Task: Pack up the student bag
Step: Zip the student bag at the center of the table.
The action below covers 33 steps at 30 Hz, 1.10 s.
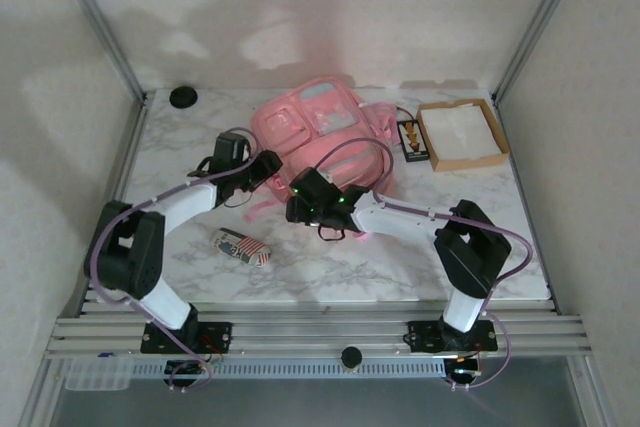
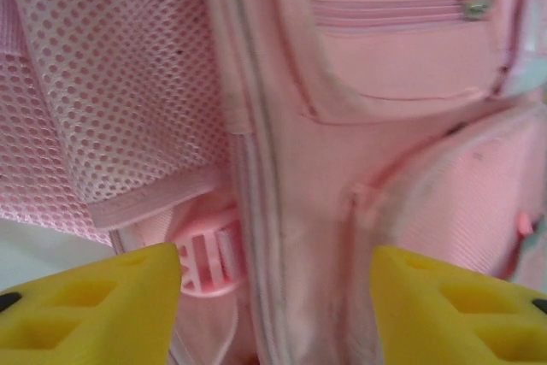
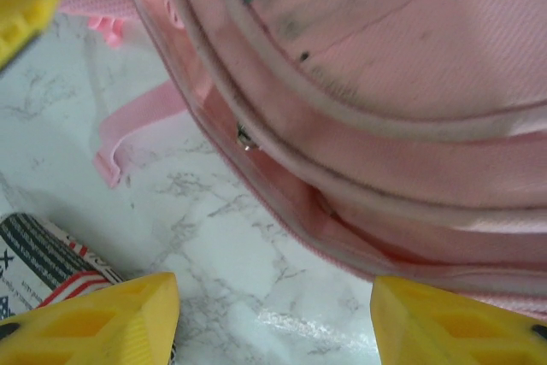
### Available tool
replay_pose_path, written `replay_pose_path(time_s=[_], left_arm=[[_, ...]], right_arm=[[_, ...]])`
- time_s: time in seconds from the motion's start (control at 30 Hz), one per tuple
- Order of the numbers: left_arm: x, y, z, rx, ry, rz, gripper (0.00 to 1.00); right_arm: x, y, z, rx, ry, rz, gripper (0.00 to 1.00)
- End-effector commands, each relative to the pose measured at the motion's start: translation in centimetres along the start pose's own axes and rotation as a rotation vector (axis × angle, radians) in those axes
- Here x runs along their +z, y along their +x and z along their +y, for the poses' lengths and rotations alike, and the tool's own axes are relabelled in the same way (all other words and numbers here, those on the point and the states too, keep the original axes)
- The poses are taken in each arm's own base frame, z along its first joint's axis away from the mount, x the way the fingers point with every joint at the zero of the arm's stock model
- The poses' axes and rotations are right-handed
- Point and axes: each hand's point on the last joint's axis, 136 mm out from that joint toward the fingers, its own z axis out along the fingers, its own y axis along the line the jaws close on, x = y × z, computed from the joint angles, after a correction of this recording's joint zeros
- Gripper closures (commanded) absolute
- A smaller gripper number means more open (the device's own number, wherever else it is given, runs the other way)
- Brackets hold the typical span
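Note:
The student bag (image 1: 318, 129), pink with pale grey-blue panels, lies flat at the middle back of the marble table. My left gripper (image 1: 270, 167) is at the bag's left side. It is open, and its yellow fingers (image 2: 94, 305) straddle a seam of the student bag (image 2: 385, 66) beside a pink buckle (image 2: 209, 254) and a mesh strap (image 2: 102, 100). My right gripper (image 1: 296, 209) hangs open at the bag's near edge. Between its fingers (image 3: 102, 318) I see bare marble. The student bag (image 3: 393, 83) lies just past them, with a small zip pull (image 3: 245, 137) on its rim.
A small striped pouch (image 1: 243, 247) lies on the table near the front left, and its corner (image 3: 43, 258) is beside my right gripper's left finger. A shallow cardboard box (image 1: 462, 134) and a small black item (image 1: 411, 139) sit at the back right. A black round knob (image 1: 183, 97) is at the back left.

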Motion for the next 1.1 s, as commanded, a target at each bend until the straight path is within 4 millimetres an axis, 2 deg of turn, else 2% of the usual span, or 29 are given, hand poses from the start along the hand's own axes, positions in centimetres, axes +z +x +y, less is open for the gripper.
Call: replay_pose_path(time_s=[0.0,0.1,0.2,0.33,0.5,0.77,0.9,1.07], left_arm=[[1.2,-0.4,-0.7,-0.031,0.038,0.012,0.46],[1.9,-0.2,0.0,-0.059,0.033,0.008,0.49],[2.9,-0.2,-0.2,-0.073,0.040,0.023,0.50],[3.9,0.0,-0.5,-0.075,0.041,0.025,0.53],[5.6,0.6,0.2,-0.124,0.021,0.051,0.58],[6.8,1.3,-1.8,-0.169,0.049,0.041,0.62],[7.3,1.7,-3.0,-0.185,0.075,0.040,0.69],[8.0,1.7,-2.9,-0.216,0.062,0.023,0.81]], right_arm=[[-0.1,-1.0,-0.7,0.044,0.006,-0.040,0.39],[0.1,-0.9,-1.7,0.064,0.020,-0.036,0.38],[0.2,-1.2,-2.6,0.083,0.022,-0.044,0.37],[0.6,-1.6,-2.9,0.087,0.014,-0.047,0.35],[0.8,-2.3,-3.1,0.098,-0.006,-0.068,0.34],[1.1,-3.5,-3.8,0.097,-0.012,-0.107,0.35],[1.1,-3.9,-4.2,0.085,0.001,-0.123,0.35],[1.1,-4.5,-4.1,0.066,-0.002,-0.135,0.35]])
